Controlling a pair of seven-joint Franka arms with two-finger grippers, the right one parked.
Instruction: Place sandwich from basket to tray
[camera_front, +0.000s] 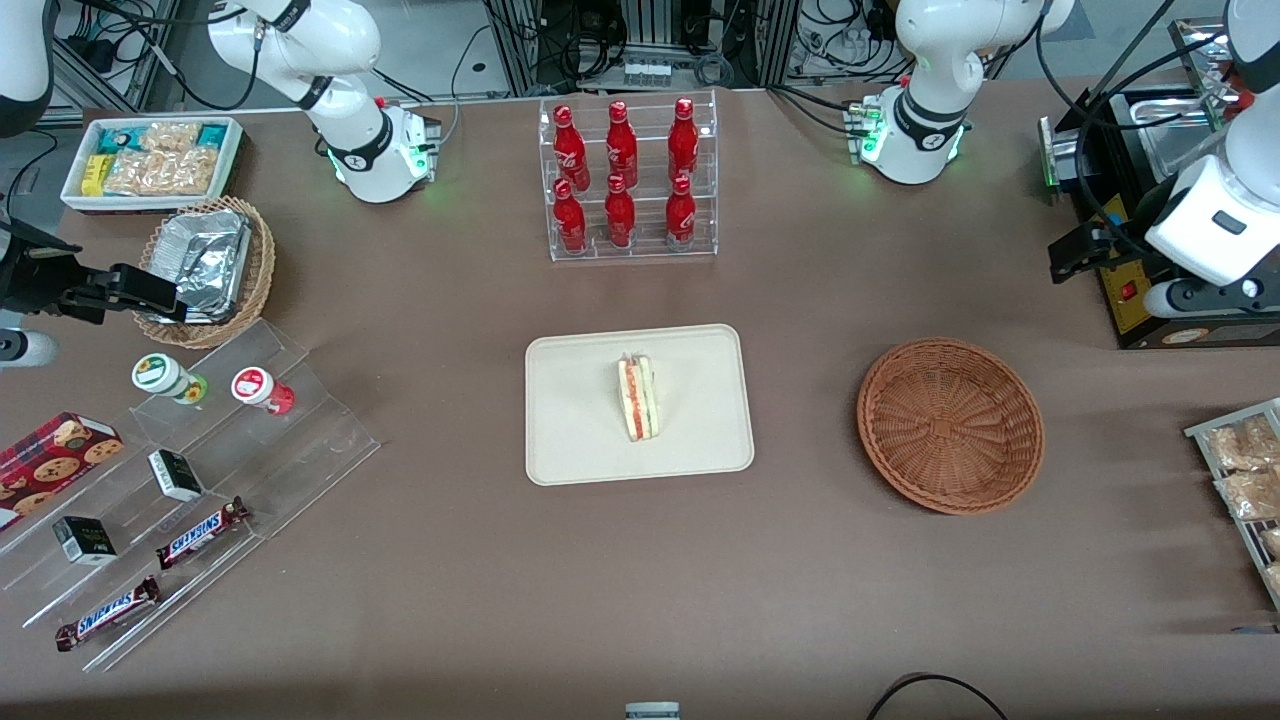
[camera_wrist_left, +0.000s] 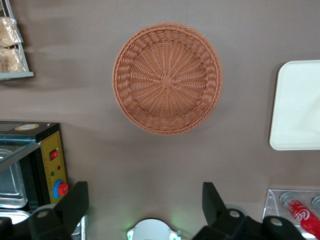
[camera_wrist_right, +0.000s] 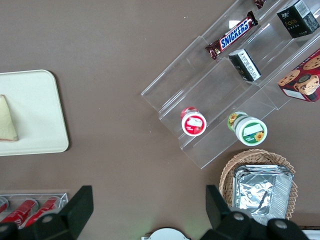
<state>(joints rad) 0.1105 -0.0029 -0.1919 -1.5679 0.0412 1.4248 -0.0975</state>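
Cream tray (camera_front: 580, 440) — pale sandwich (camera_front: 637, 398) with red-orange and green stripes — reddish-brown woven basket (camera_front: 950, 425).

The end effector (camera_wrist_left: 145, 207), fingers spread, hangs high over bare tabletop (camera_front: 800, 300), farther from the front camera than the basket (camera_front: 950, 425), beside the black appliance (camera_front: 1130, 260). Open tabletop separates the basket from the tray (camera_front: 580, 440), where only the sandwich (camera_front: 637, 397) stands. The rack of 6 red bottles (camera_front: 625, 175) rises farther back, and bagged pastries (camera_front: 1245, 470) flank the basket at the working arm's end.

Bright even overhead light, soft faint shadows, sharp focus
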